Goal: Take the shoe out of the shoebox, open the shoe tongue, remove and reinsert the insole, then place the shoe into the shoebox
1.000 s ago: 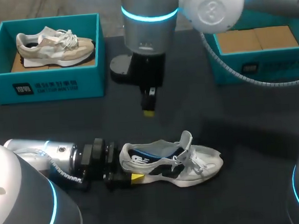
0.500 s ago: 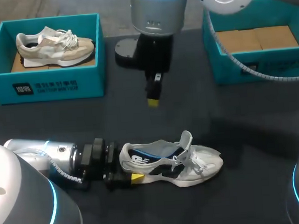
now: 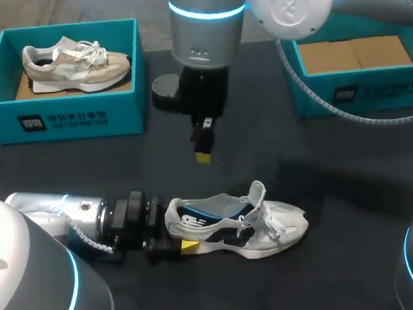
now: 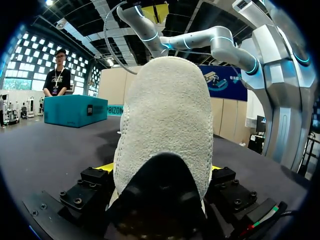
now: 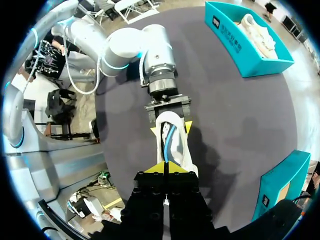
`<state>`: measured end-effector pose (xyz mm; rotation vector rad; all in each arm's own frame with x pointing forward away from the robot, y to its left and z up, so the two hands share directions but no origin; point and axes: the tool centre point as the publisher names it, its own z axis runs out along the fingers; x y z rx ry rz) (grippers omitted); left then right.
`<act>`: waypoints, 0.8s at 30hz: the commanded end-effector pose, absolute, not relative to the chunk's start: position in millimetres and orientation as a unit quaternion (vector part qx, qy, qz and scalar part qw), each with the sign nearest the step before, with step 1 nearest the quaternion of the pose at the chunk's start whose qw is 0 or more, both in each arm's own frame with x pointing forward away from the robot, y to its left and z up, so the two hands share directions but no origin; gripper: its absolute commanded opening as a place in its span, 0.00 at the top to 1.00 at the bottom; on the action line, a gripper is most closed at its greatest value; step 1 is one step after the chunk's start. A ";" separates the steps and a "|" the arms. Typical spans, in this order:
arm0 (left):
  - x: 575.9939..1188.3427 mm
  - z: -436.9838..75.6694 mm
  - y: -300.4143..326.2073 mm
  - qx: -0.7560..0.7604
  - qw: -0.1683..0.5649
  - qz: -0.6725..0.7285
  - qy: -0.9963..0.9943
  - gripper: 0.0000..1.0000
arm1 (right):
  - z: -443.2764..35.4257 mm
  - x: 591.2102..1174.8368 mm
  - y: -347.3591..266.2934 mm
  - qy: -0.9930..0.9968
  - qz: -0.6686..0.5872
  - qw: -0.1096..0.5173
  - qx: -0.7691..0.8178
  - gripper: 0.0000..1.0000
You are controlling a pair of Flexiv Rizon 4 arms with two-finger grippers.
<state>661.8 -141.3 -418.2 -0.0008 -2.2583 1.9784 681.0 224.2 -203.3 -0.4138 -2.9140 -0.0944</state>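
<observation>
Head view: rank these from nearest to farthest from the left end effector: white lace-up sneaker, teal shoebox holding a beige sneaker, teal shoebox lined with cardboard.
1. White lace-up sneaker, heel gripped by the left end effector.
2. Teal shoebox holding beige sneaker, back left.
3. Cardboard-lined teal shoebox, back right.

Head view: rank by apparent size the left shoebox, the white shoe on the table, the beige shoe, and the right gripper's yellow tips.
1. left shoebox
2. white shoe, only somewhat bigger than the next; it also lies nearer the camera
3. beige shoe
4. right gripper, its yellow tips smallest by far
</observation>
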 end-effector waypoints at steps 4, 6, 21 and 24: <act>662.7 -418.4 -141.6 0.000 0.070 0.657 -0.750 1.00 | -222.4 674.6 231.9 -0.983 -0.023 0.105 -0.151 0.71; 662.7 -418.4 -141.6 0.000 0.070 0.657 -0.750 1.00 | -229.0 672.5 232.1 -0.983 -0.030 0.104 -0.148 0.70; 662.7 -418.4 -141.6 0.000 0.070 0.657 -0.750 1.00 | -281.5 668.9 237.2 -0.978 -0.046 0.124 -0.162 0.72; 662.7 -418.4 -141.6 0.000 0.070 0.657 -0.750 1.00 | -287.6 666.3 237.2 -0.978 -0.057 0.121 -0.160 0.73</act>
